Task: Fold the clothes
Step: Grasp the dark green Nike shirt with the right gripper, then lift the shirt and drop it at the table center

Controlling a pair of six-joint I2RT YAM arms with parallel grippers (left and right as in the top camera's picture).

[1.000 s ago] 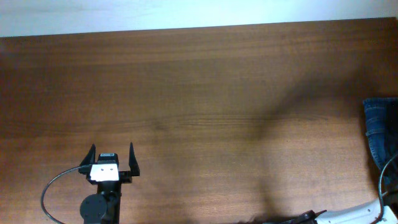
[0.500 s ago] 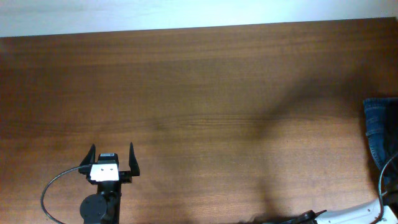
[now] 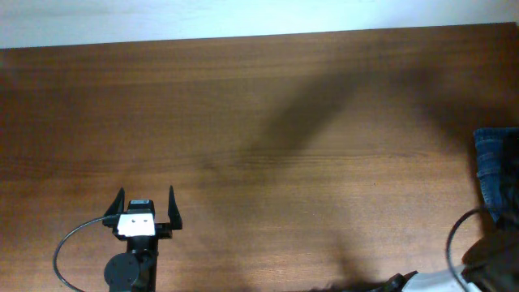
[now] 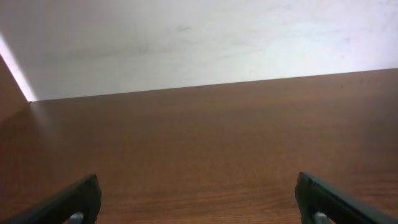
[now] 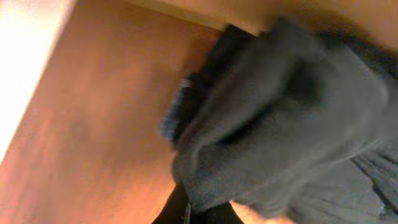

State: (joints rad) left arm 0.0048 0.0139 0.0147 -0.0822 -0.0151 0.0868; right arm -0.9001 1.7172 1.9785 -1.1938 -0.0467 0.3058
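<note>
Currently your right gripper is closed down tight. The wrist view is badly smeared, but it seems to show the jaws pinched on a fold of the black T-shirt. The shirt hangs bunched from the jaws by the table's right edge, close to the blue denim; the overhead view barely catches it. Your left gripper stands fully spread, holding nothing, well apart over bare wood on the left.

Step in hand, as I read it: bring the shirt out to the open middle.
- Lift high enough that the hanging cloth clears the denim.
- Carry slowly and check that only one garment comes along.
- Lay it down flat; don't drop it.

Heading: none to note. Crumpled as it is, no collar, hem or logo shows, so you can't read a long axis.
</note>
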